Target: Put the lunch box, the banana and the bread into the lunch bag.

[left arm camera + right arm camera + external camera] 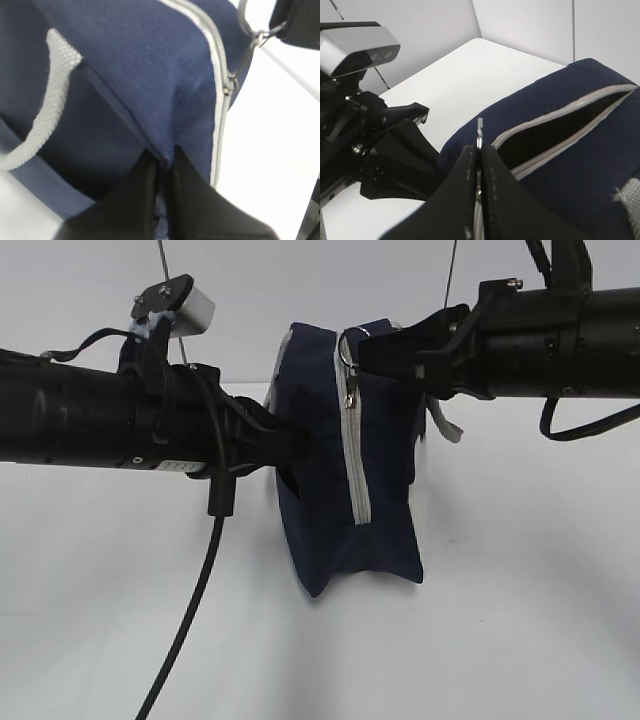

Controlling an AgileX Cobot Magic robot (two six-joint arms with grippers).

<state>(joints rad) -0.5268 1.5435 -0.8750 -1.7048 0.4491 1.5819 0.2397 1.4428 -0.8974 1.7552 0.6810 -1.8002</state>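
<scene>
Ext view: lunch bag (385, 455) stands upright on the white counter (520, 640) at centre, long axis running 12 to 6 o'clock, base at 6, zipper (356, 455) facing the camera w/ ring pull (345, 352) near the top. It's soft fabric, prob light and floppy, sags where pushed, so it needs two holds: one on the cloth to steady it, one on the pull. Left gripper (290, 445) comes in from 9 o'clock, pressed into the bag's side; right gripper (362, 352) from 3 o'clock, tips at the ring. Lunch box, banana, bread not in view.

Left wrist view: left gripper (162, 160) is closed down on a fold of navy cloth, pinched between the jaws. Grey handle (47, 107) loops at 9 o'clock; zipper (220, 100) runs 12 to 5 o'clock, ring pull (250, 42) at 1 o'clock.

Right wrist view: right gripper (479, 165) is clamped tight on the thin metal ring pull (480, 131), which sticks up just past the tips. Zipper (560, 117) is partly undone; the dark gap points toward 2 o'clock. Thin pull looks slippery, so I'd judge a firm pinch is needed.
</scene>
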